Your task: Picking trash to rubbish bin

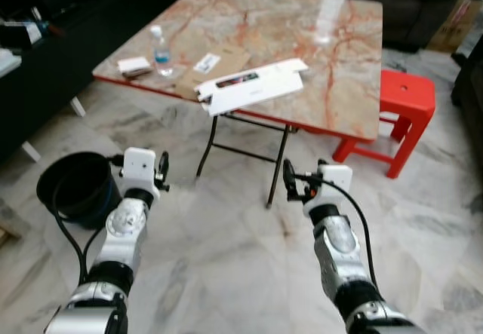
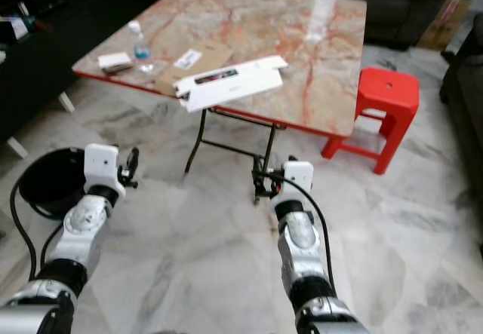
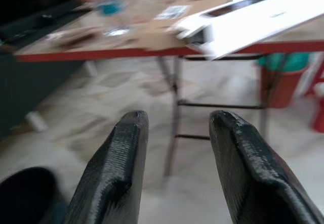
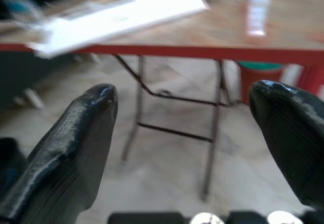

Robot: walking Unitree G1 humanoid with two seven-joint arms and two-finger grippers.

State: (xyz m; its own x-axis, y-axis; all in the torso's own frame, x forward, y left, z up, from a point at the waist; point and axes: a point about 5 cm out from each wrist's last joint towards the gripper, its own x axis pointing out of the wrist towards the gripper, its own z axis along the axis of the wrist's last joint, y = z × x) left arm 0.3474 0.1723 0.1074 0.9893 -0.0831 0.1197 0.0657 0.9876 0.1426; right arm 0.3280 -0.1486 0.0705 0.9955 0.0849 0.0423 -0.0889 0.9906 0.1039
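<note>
While both arms reach forward over the marble floor, the views read so:

Head views – worktop: marbled, red-edged, on folding legs, ahead of both arms.
Head views – trash: white box at the near edge, partly overhanging; brown cardboard under it; bottle upright to the left; small packet beside the bottle.
Head views – bin: black, on the floor left of the left arm, well apart from the trash.
Head views – stool: red, right of the worktop.
Head views – left gripper, right gripper: both raised below the worktop's edge, holding nothing.
Left wrist view – fingers: parted, empty – pointing toward the legs, box above.
Right wrist view – fingers: spread wide, empty – box blurred on the edge above.
</note>
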